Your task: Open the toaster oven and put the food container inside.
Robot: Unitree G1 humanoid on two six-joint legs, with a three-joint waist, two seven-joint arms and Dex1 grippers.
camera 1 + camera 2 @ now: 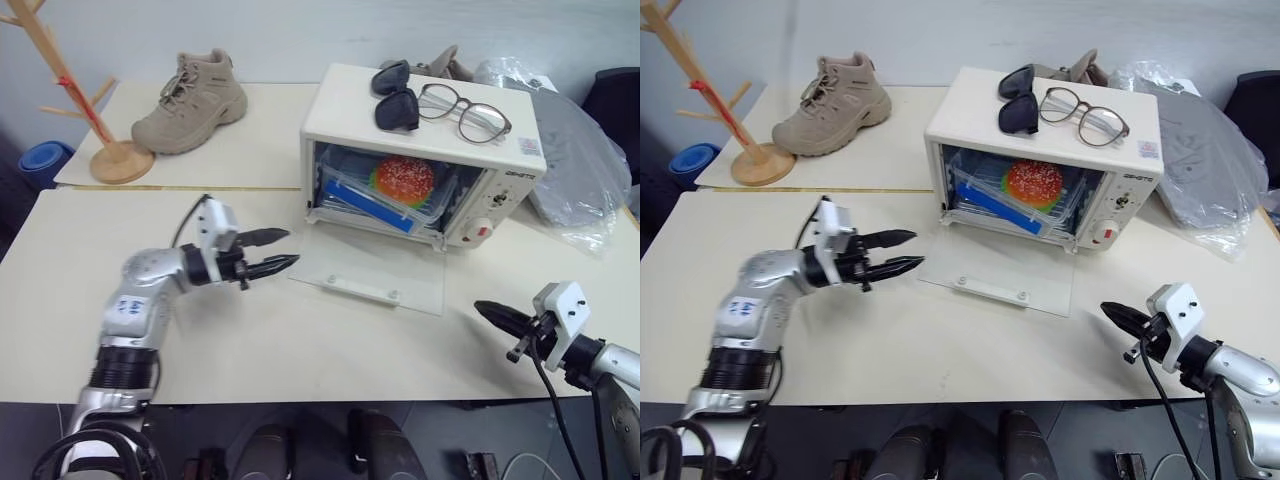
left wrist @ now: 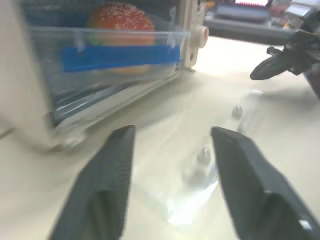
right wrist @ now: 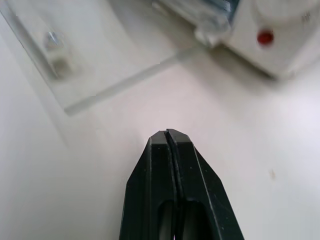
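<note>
The table point(image 1: 300, 340) under me is wide, pale and smooth. On it stands the toaster oven point(image 1: 345, 110), a cream box with rounded edges; its glass door point(image 1: 372, 272) lies open flat on the table in front, clear, with a white bar handle point(image 1: 358, 291) near its front edge. Inside the oven, on the rack, sits the food container point(image 1: 385, 195), a shallow clear plastic box with a blue clip along its side, and a round orange-red bun point(image 1: 404, 178) shows through it. On the oven's front panel is a small red switch point(image 1: 483, 231).

My left arm point(image 1: 140, 300) comes in from the left, bent at the elbow, with the wrist about level. My left pincer point(image 1: 278, 251) points toward the oven door, just beside its left edge, not touching. Its two black tapered fingers point(image 2: 112, 185) stand apart and hold nothing.

My right pincer point(image 1: 490, 315) hangs low over the table on the right, near the door's right corner, pointing left. Its fingers point(image 3: 165, 170) are pressed together, empty.

On the oven's top lie dark sunglasses point(image 1: 393, 95) and thin-rimmed glasses point(image 1: 465, 112).
</note>
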